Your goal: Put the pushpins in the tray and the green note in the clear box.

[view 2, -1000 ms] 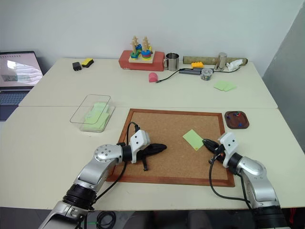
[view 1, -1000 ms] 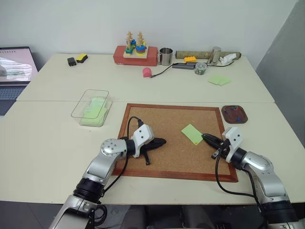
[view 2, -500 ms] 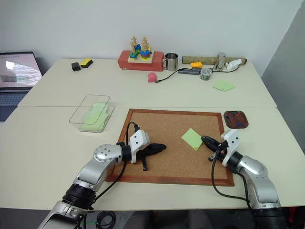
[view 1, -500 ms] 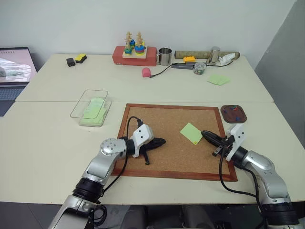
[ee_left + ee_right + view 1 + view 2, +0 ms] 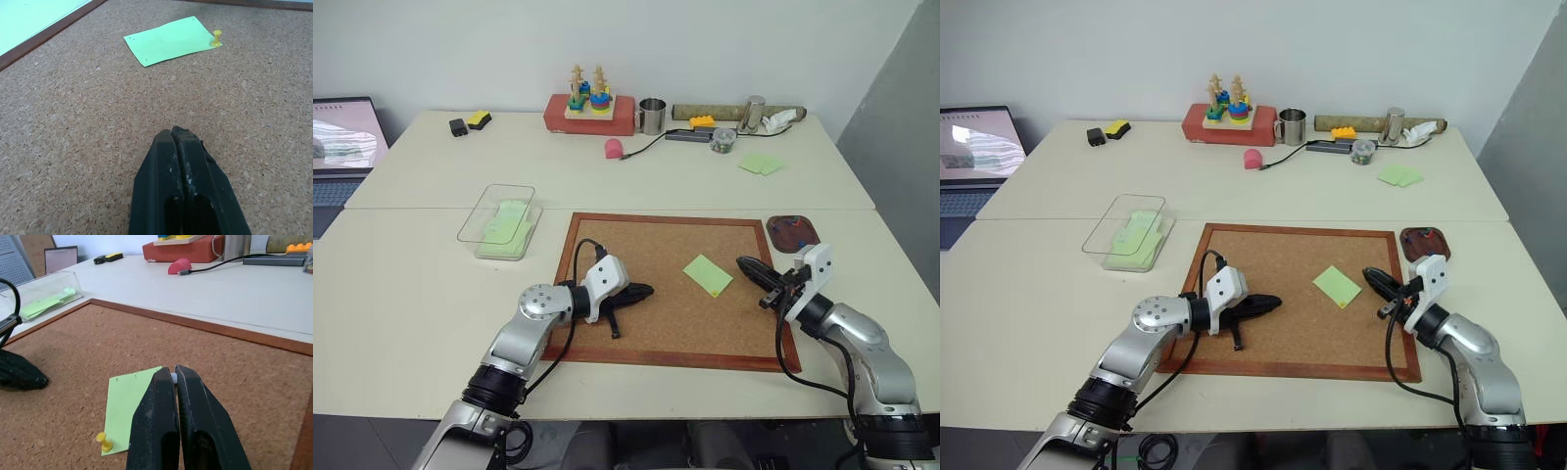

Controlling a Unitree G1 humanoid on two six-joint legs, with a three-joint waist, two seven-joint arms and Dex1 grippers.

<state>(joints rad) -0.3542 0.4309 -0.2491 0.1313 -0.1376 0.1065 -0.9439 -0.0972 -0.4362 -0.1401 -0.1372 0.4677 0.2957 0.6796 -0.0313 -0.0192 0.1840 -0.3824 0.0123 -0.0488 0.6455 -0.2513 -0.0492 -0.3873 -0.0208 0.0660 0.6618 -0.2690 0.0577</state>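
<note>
Landmark for all places: the cork board on the near bench.

Clear box sits well off the board's left edge, open at the top, with green paper inside. One box, already open for the note.

Left gripper rests over the board's left half, jaws pressed fully together with nothing between them. I read it as parked, keeping clear while the other arm works.

Green note lies flat right of the board's centre, one sheet. One yellow pushpin stands at its corner, so I judge the note is pinned down and cannot go to the box until that pin comes out.

Right gripper hovers above the board's right part, just beside the note, jaws closed. In the right wrist view a small white speck shows at the tips; I take it for a white pushpin pinched there, though it is too small to be sure. If so, it is held for the trip to the tray.

Tray sits touching the board's top right corner, partly behind the right arm. I can't count its contents from here.

Count: one box, one note, one tray, one pin seen plainly plus one probable.
</note>
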